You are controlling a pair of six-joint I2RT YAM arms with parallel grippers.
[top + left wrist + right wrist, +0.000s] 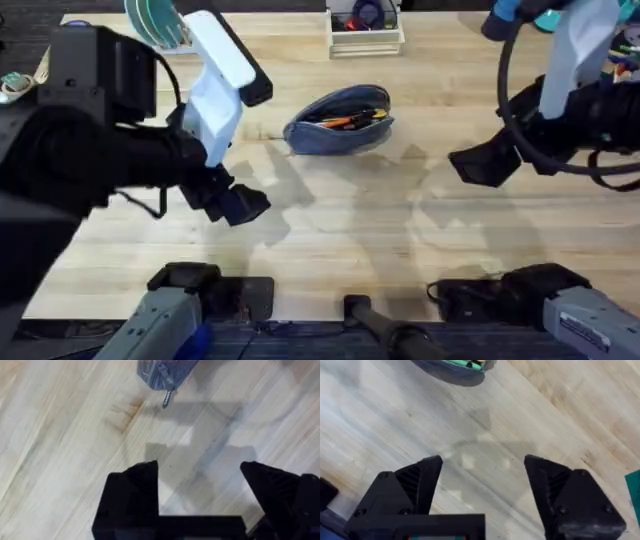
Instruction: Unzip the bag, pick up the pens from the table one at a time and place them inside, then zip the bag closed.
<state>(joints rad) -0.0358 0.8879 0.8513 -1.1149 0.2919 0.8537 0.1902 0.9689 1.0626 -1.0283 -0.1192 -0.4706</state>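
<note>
On the pale plank table [330, 230] the bag [338, 120] lies near the middle, a little toward the far side, unzipped with the pens [350, 117] inside, while the left claw [232, 203] and right claw [487, 163] hover wide and empty, so zipping looks next, one claw taking the pull loop [167, 398].

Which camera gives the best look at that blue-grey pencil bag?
The overhead view: the whole bag shows there, lying open on the table with pens inside. The left wrist view catches one end with its zipper pull; the right wrist view catches an edge.
</note>
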